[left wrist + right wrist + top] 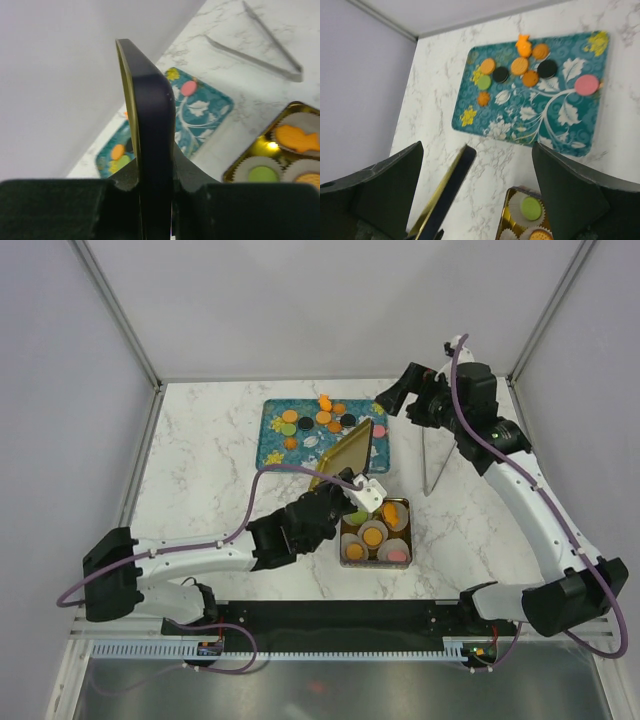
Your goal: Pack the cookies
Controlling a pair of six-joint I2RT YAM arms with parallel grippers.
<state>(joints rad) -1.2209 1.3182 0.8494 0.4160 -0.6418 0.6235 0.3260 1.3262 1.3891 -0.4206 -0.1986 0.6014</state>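
Note:
Loose cookies (323, 417) (520, 66) in orange, green, black and pink lie on a teal flowered tray (272, 445) (560, 125). More cookies (372, 535) (297, 139) sit in white paper cups inside a gold tin (404, 508) (235, 172). My left gripper (350, 483) (155, 175) is shut on the tin's lid (345, 455) (150, 115), dark outside and gold inside. It holds the lid tilted on edge between tray and tin. My right gripper (395, 395) (477, 150) hangs open and empty above the tray's right end.
Metal tongs (427, 460) (260, 52) lie on the marble table (200, 460) to the right of the tray. Frame posts and grey walls enclose the table on three sides.

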